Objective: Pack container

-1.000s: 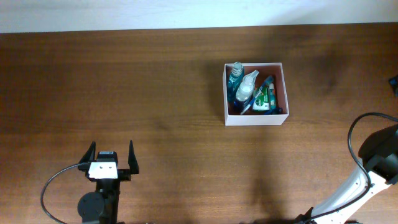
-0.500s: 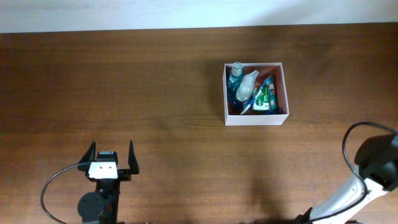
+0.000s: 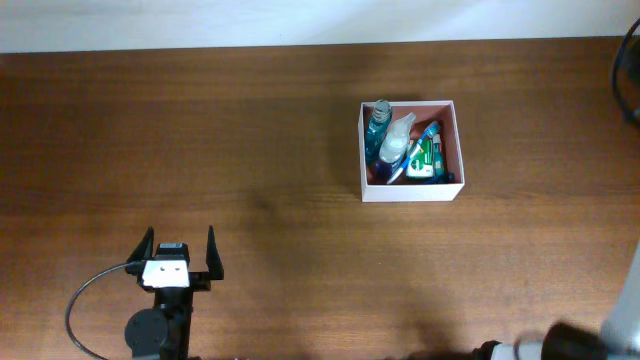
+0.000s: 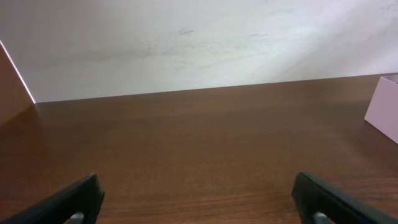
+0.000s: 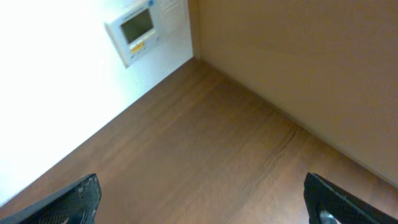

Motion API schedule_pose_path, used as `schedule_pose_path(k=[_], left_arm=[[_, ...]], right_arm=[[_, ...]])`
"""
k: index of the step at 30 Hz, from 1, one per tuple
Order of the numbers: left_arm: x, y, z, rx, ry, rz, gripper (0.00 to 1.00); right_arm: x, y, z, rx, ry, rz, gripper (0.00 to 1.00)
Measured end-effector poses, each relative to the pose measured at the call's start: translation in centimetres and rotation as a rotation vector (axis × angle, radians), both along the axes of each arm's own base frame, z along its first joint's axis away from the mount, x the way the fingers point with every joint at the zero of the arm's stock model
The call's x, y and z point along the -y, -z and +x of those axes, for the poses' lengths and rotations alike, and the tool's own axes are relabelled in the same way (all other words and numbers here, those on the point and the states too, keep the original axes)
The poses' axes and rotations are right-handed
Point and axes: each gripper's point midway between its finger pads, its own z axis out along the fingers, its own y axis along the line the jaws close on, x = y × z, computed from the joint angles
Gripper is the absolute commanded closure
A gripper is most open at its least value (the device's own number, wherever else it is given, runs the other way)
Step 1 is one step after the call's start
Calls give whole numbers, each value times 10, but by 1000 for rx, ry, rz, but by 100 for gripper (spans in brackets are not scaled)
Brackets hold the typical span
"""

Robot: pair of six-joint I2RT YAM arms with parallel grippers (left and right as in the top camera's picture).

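The container (image 3: 410, 191), a square white-walled box with a reddish-brown inside, sits right of centre on the wooden table. It holds a blue bottle (image 3: 378, 122), a white spray bottle (image 3: 396, 142) and a green tube (image 3: 429, 158). My left gripper (image 3: 180, 252) is open and empty near the front left, far from the box. In the left wrist view (image 4: 199, 202) its jaws stand wide apart, with a corner of the container (image 4: 385, 107) at the right edge. My right gripper (image 5: 202, 205) is open and empty, facing a wooden surface and a wall. It is out of the overhead view.
Part of the right arm (image 3: 625, 325) shows at the bottom right corner of the overhead view, and a black cable (image 3: 622, 75) at the top right. A white wall panel with a small screen (image 5: 140, 28) shows in the right wrist view.
The right arm has swung away from the right edge, leaving only a part at the bottom corner and a cable at the top right. The left arm and container have not moved.
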Motion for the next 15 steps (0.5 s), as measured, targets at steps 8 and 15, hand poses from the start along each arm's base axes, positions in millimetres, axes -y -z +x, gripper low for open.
schedule_pose_path(k=[8,15], left_arm=[[0,0,0,0,0,0,1],[0,0,0,0,0,0,1]], right_arm=[[-58,-21,-73,106,-98,-53,1],[-94,-62,-118,378,-235,-192,1]])
